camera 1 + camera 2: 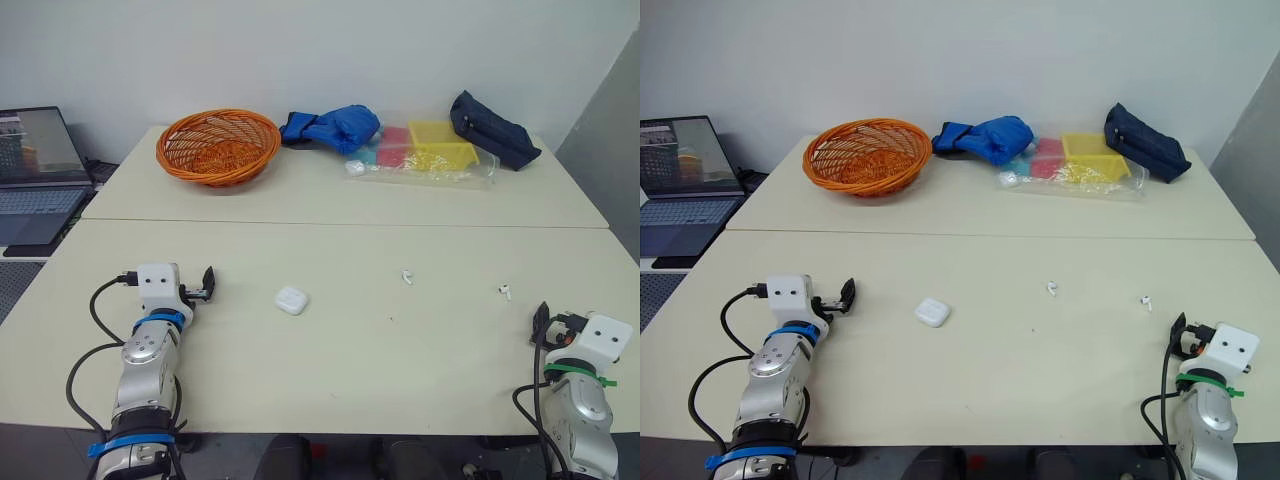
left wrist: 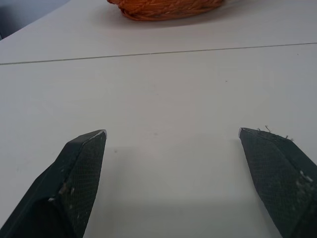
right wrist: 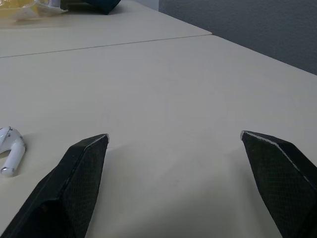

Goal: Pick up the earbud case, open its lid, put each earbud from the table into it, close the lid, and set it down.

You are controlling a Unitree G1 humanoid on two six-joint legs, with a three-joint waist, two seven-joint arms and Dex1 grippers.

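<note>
Head views: the earbud case (image 1: 291, 300) is lying lid-shut on the table (image 1: 350, 370), nothing touching it. The left gripper (image 1: 207, 283) is sitting just left of the case, about level with it. The near earbud (image 1: 407, 277) is lying right of the case, and the far earbud (image 1: 505, 292) further right again. The right gripper (image 1: 541, 322) is waiting well right of the case, close to the far earbud. The basket (image 1: 218, 146) and the pouches are sitting well behind the case, out of the way.

Left wrist view: the two fingers are spread wide and holding nothing, pointing over bare table toward the basket.

Right wrist view: the fingers are spread wide and empty too, with the far earbud lying beside one fingertip.

Step in hand, as I judge it: picking up the case. The left gripper is pointing past it, so it is needing a turn toward the case, then a low approach closing across the body below the lid line, keeping the lid free.

Room: there is open table all round the case. The front edge is running well short of both grippers, but avoid sweeping earbuds toward it.
</note>
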